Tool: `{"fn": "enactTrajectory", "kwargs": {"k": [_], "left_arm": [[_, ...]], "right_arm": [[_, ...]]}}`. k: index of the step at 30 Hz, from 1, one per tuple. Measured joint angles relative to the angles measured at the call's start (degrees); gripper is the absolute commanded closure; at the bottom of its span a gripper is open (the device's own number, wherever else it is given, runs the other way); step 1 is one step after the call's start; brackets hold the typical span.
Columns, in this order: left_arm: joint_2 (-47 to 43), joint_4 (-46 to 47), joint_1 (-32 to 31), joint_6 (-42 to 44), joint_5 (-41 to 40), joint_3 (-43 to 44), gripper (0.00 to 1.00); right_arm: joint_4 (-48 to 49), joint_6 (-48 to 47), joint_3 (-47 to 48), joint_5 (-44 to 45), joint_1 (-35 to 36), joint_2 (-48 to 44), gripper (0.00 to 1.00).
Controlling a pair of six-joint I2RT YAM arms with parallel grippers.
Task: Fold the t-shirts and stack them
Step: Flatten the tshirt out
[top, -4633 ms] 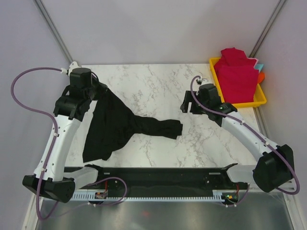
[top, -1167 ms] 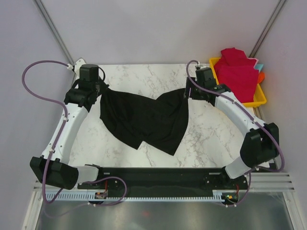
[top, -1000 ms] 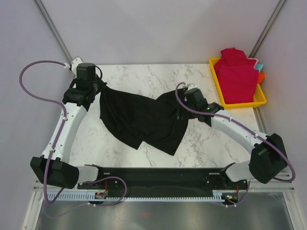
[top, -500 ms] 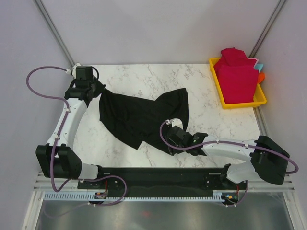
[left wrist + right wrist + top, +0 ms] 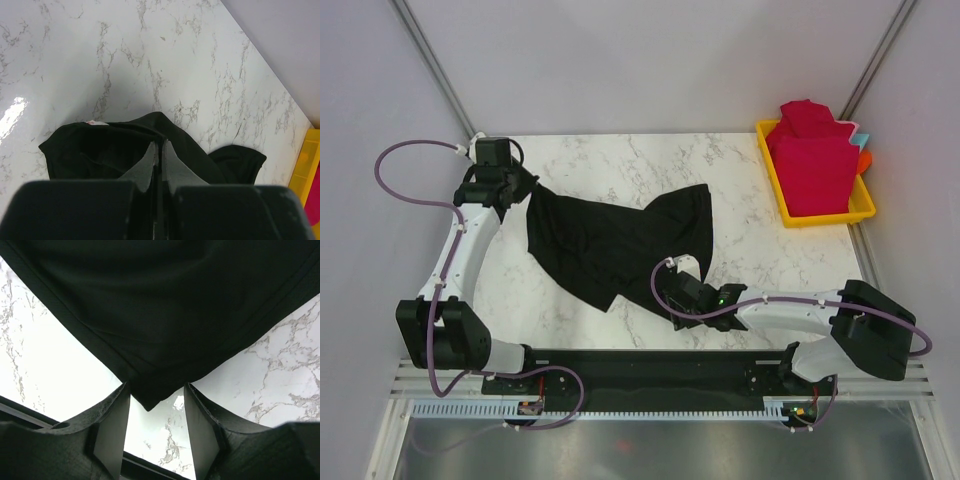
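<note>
A black t-shirt [image 5: 620,240] lies spread and creased on the marble table. My left gripper [image 5: 527,190] is shut on its far-left corner; in the left wrist view the fingertips [image 5: 160,146] meet on a raised fold of the black cloth [image 5: 100,145]. My right gripper [image 5: 670,303] sits low at the shirt's near corner. In the right wrist view its jaws [image 5: 156,385] stand open on either side of the corner's tip [image 5: 149,401], with a gap on both sides. Red t-shirts [image 5: 810,155] are piled in the yellow tray.
The yellow tray [image 5: 825,217] stands at the table's far right edge, and part of it shows in the left wrist view [image 5: 306,165]. A black rail [image 5: 650,360] runs along the near edge, close to my right gripper. Bare marble [image 5: 770,260] lies right of the shirt.
My right gripper left the shirt's far-right corner and swung down to the near corner, its jaws narrowing a little. That far-right corner now lies on the table. My left gripper has moved down and sideways.
</note>
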Motion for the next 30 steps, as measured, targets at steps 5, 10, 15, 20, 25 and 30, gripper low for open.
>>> {"fn": "enactTrajectory", "kwargs": {"k": [5,10,15,20,25,30], "left_arm": [[0.0,0.1,0.1,0.0,0.0,0.0,0.98],[0.0,0.2,0.1,0.0,0.0,-0.1,0.98],[0.0,0.2,0.1,0.0,0.0,-0.6,0.98],[0.0,0.2,0.1,0.0,0.0,-0.8,0.98],[0.0,0.2,0.1,0.0,0.0,-0.8,0.98],[0.0,0.2,0.1,0.0,0.0,-0.8,0.98]], "right_arm": [[-0.2,0.6,-0.7,1.1,0.2,-0.7,0.63],[-0.5,1.1,-0.7,2.1,0.3,-2.3,0.34],[-1.0,0.6,0.0,2.4,0.3,-2.5,0.34],[-1.2,0.6,0.5,3.7,-0.7,-3.2,0.40],[-1.0,0.6,1.1,3.9,-2.3,-2.7,0.47],[-0.5,0.8,1.1,3.4,-2.3,-1.6,0.51]]}}
